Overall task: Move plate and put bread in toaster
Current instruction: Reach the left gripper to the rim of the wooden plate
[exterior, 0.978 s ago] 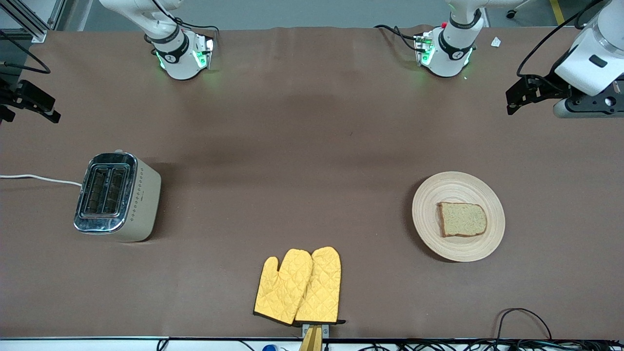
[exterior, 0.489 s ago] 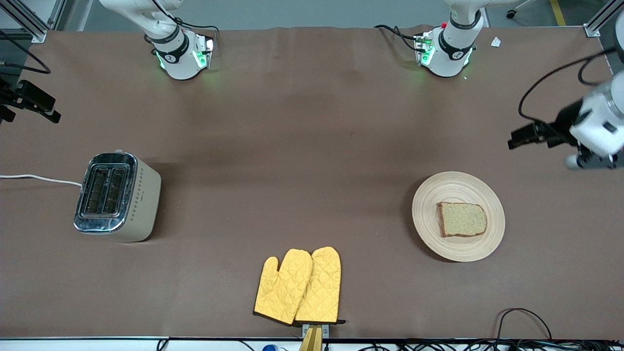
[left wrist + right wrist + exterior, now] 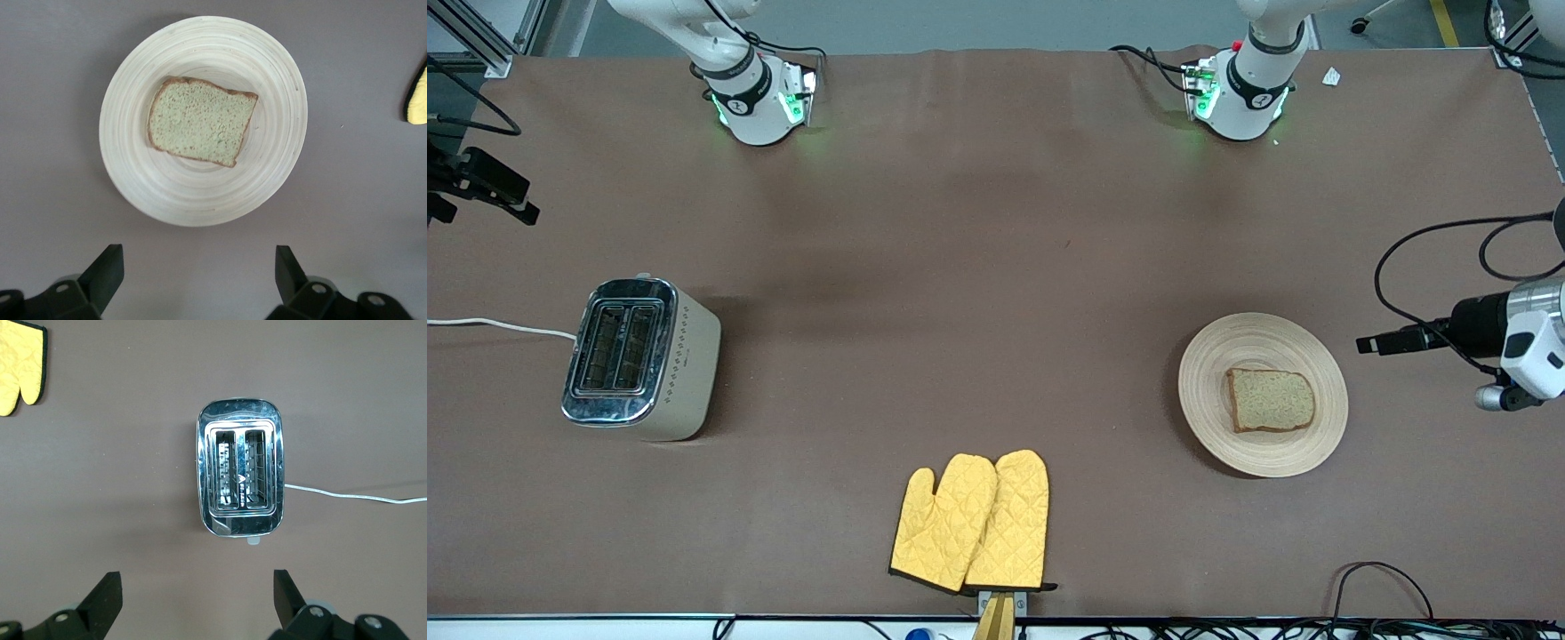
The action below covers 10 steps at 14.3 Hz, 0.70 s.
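Bread (image 3: 1270,400) lies flat on the plate (image 3: 1263,333) toward the left arm's end of the worktop; toaster (image 3: 640,358) stands toward the right arm's end, slots empty, white cord (image 3: 498,326) running off that edge. Left gripper (image 3: 195,277) hovers above the table just beside the plate, fingers apart, empty. Right gripper (image 3: 193,597) waits above the table near the toaster, fingers apart; yellow oven mitts (image 3: 971,523) lie at the near edge.

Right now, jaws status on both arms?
Left gripper: jaws open, holding nothing, up over the table beside the plate.
Right gripper: jaws open, holding nothing, up over the table by the toaster.
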Each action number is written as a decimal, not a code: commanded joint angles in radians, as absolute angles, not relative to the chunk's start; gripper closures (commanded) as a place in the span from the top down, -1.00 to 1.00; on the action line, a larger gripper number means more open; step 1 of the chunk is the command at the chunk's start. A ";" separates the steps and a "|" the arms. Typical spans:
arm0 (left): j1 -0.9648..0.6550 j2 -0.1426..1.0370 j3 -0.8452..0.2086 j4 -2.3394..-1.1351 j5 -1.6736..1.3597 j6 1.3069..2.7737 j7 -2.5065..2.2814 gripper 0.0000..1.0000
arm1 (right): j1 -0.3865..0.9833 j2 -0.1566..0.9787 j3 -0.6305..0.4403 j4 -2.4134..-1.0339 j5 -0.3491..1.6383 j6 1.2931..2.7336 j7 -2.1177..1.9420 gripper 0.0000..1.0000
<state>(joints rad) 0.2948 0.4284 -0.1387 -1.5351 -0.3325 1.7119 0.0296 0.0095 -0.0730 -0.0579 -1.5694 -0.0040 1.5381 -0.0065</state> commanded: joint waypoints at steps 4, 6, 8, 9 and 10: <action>0.437 0.653 -0.144 -1.490 -0.543 1.756 0.349 1.00 | 0.009 -0.087 -0.057 -1.591 -0.005 1.548 0.003 1.00; 0.466 0.699 -0.144 -1.489 -0.580 1.795 0.420 1.00 | 0.009 -0.087 -0.057 -1.591 -0.005 1.548 0.003 1.00; 0.485 0.742 -0.144 -1.489 -0.635 1.813 0.498 0.97 | 0.009 -0.087 -0.057 -1.591 -0.005 1.546 0.003 1.00; 0.500 0.765 -0.144 -1.489 -0.679 1.818 0.544 0.91 | 0.009 -0.087 -0.057 -1.591 -0.005 1.546 0.003 1.00; 0.502 0.791 -0.144 -1.489 -0.718 1.819 0.605 0.84 | 0.009 -0.087 -0.057 -1.591 -0.005 1.546 0.003 1.00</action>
<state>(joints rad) 0.4889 0.7433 -0.1379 -1.5172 -0.6522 1.8170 0.5203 0.0094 -0.0724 -0.0583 -1.5709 -0.0040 1.5381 -0.0065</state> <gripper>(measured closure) 0.026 0.000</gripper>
